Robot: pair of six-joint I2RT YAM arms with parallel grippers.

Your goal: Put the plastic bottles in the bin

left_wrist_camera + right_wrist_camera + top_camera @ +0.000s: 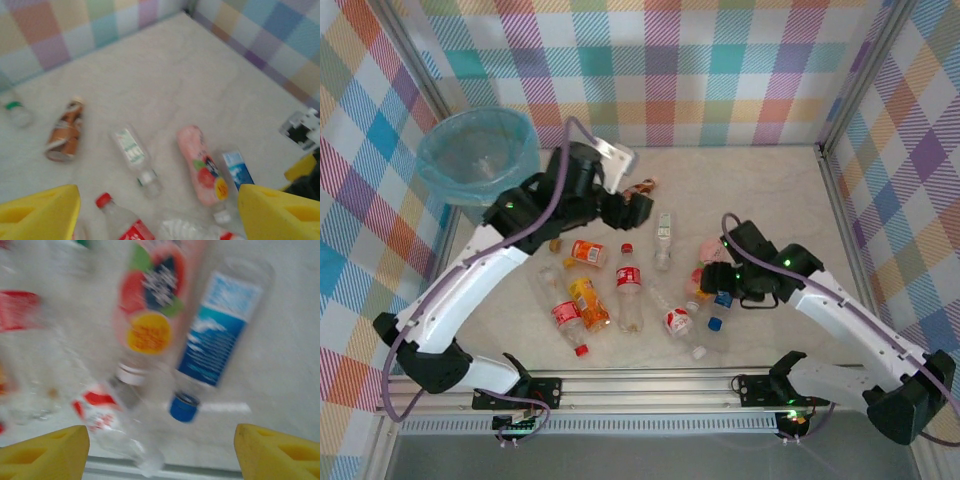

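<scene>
Claws: left gripper (pixel 159 200) released, yellow fingers (pixel 42 215) wide apart, nothing in them. It hangs above the table (pixel 760 190) at the far side of the bottle pile. The right gripper (pixel 162 440) is released too, fingers (pixel 277 452) spread and gripping nothing, low over the near-right bottles. That wrist view is blurred.

The bin (pixel 432 170) sits in the far-left corner against the plaid walls (pixel 720 70), lined with a blue bag. The left arm (pixel 490 265) runs just beside the bin. Its wrist end sits at the bin's near-right side, between bin and pile.

Bottles lie on their sides on the table, well apart from the bin:
- brown bottle (pixel 640 187): far back, just beside the left gripper.
- green-label bottle (pixel 663 232): mid-table, alone.
- pink bottle (pixel 150 300) and blue-label bottle (pixel 220 335): side by side under the right gripper, necks toward the near edge. The blue cap (pixel 184 406) lies ahead of the gap between the fingers.
- crushed bottle (pixel 677 320): red label, at the pink one's neck end. Cannot tell if they touch.
- cola bottle (pixel 628 290): centre of the pile, red cap pointing away.
- orange bottle (pixel 588 252) and second orange bottle (pixel 590 303): left of the cola bottle.
- red-label bottle (pixel 565 315): just beside the second orange one, nearest the left arm.
</scene>
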